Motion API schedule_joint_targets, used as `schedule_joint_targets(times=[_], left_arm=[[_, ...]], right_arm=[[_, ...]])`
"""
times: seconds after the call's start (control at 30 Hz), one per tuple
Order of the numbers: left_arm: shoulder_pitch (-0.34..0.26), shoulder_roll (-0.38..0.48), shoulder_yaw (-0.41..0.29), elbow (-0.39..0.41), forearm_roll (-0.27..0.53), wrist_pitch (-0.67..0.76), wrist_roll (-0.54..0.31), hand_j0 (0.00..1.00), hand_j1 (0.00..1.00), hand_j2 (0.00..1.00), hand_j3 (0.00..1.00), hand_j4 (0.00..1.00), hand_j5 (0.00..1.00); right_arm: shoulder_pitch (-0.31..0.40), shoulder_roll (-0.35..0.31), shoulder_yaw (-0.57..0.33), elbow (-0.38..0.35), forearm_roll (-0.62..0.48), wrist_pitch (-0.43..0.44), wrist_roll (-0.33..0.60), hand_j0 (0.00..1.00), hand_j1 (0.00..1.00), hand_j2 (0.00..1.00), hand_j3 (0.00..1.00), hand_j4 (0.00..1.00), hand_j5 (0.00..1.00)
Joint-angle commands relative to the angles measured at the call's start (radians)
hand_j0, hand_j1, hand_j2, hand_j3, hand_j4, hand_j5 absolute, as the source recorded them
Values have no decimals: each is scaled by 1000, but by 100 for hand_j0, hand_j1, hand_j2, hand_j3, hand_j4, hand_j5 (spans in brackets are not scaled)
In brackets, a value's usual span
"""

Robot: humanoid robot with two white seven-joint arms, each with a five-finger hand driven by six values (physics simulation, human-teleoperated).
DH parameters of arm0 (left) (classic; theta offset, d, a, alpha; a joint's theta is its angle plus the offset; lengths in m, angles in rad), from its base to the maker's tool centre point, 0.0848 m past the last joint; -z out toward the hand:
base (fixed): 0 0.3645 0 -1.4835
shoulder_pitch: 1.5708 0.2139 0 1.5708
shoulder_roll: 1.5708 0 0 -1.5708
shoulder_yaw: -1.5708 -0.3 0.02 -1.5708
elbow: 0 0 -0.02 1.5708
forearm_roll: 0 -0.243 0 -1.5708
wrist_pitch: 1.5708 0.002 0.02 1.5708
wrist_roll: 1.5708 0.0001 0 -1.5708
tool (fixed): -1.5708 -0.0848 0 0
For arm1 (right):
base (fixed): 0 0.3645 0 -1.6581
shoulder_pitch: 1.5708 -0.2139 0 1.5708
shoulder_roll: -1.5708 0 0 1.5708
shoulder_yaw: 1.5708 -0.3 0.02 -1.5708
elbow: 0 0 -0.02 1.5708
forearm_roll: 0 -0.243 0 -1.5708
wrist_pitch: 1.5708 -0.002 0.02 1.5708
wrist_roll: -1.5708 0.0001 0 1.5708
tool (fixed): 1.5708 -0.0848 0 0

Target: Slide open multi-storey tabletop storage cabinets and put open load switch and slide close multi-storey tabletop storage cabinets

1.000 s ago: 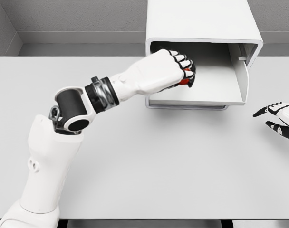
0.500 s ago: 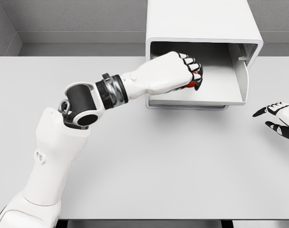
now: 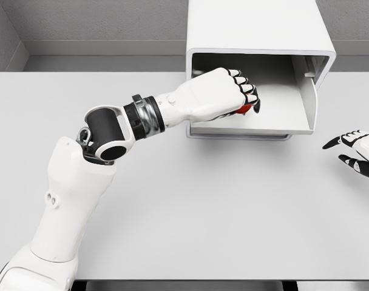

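Inside the open drawer [image 3: 275, 124] of the white storage cabinet [image 3: 257, 27], at the far side of the table [image 3: 190, 206], you will find your left hand [image 3: 224, 94]. Its arm reaches in from the lower left and crosses the drawer's left wall. The fingers [image 3: 248, 91] are curled tight into a fist, knuckles up, with the black fingertips folded under. A small red object, the load switch [image 3: 246, 110], shows just below those fingertips, pressed between them and the palm. Only a sliver of red is visible, so you cannot read its shape or how it is turned. You also cannot tell whether it touches the drawer floor or hangs just above it.

The drawer stands pulled out toward you, its front panel at the near edge.

Your right hand [image 3: 356, 153] sits at the picture's right edge, low over the table and well apart from the cabinet. Its fingers are spread and relaxed, pointing left, and they hold nothing.
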Motion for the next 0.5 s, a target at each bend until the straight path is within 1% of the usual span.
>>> schedule_joint_targets(times=[0.0, 0.03, 0.3, 0.4, 0.47], left_arm=[[0, 0, 1, -2, 6, 3, 1, 64, 64, 64, 64, 64, 64], [0, 0, 1, -2, 4, 3, 1, 65, 65, 65, 65, 65, 65], [0, 0, 2, 1, -2, 3, 1, 66, 66, 66, 66, 66, 66], [0, 0, 4, 0, -4, 3, 1, 71, 71, 71, 71, 71, 71], [0, 0, 10, 0, -2, 3, 1, 78, 78, 78, 78, 78, 78]], right_arm=[[0, -2, 0, 1, -7, 1, 0, 58, 58, 58, 58, 58, 58], [0, -2, 0, -1, -6, 1, 0, 58, 58, 58, 58, 58, 58], [0, -2, 0, 4, -6, 1, 0, 58, 58, 58, 58, 58, 58], [0, -2, 0, 4, -6, 1, 0, 59, 59, 59, 59, 59, 59], [-2, -2, 0, 4, -6, 1, 0, 58, 58, 58, 58, 58, 58]])
